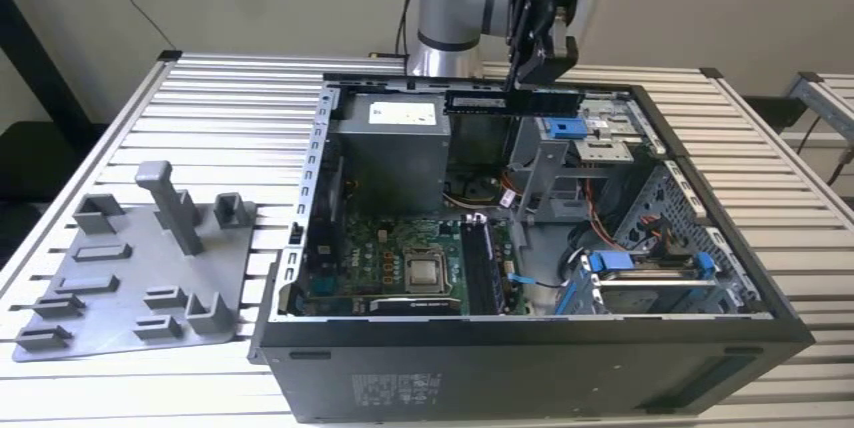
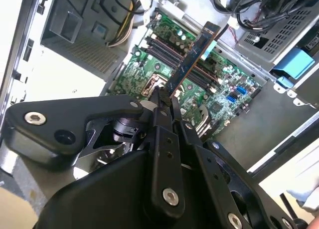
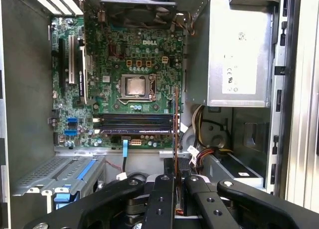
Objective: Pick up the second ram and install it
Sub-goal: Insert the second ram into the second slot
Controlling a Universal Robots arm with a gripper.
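1 black gripper [image 2: 166, 97] clamps the thin dark ram strip [image 2: 192, 59] over the open black metal case [image 1: 534, 368]. Second wrist view shows its flat face, first wrist view its edge. Exterior view shows its long axis level.

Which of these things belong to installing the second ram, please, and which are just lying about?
In the job: second ram, clamped in the gripper; motherboard's black sockets.
Lying about: grey peg tray; grey power-supply box; blue-latched drive cage.
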